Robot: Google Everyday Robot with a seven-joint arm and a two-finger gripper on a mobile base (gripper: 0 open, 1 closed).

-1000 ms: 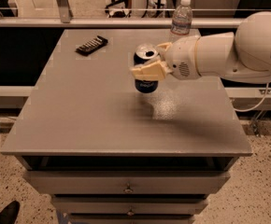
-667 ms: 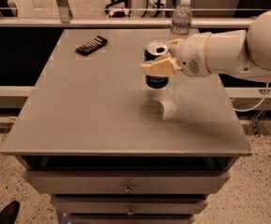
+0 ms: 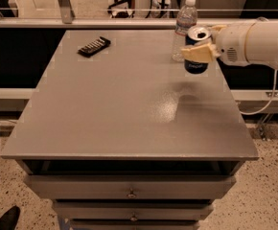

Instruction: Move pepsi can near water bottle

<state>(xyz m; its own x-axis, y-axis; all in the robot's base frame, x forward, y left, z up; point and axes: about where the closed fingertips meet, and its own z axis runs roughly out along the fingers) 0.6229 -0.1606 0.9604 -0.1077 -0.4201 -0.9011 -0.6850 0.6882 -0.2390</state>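
Observation:
The pepsi can [image 3: 195,65] is dark blue with a silver open top and hangs in the air above the grey table's [image 3: 124,104] far right part. My gripper [image 3: 200,48] reaches in from the right and is shut on the can, with a cream finger [image 3: 197,53] across its upper front. The water bottle [image 3: 183,27] stands upright at the table's far right edge, just behind and left of the can. The can's shadow falls on the table below it.
A flat black rectangular object [image 3: 94,46] lies at the table's far left. My white arm [image 3: 259,43] extends over the right edge. Drawers [image 3: 129,193] sit under the tabletop. A railing and glass run behind the table.
My gripper has carried the can to the right and farther back, toward the water bottle. The bottle and the black object have not moved.

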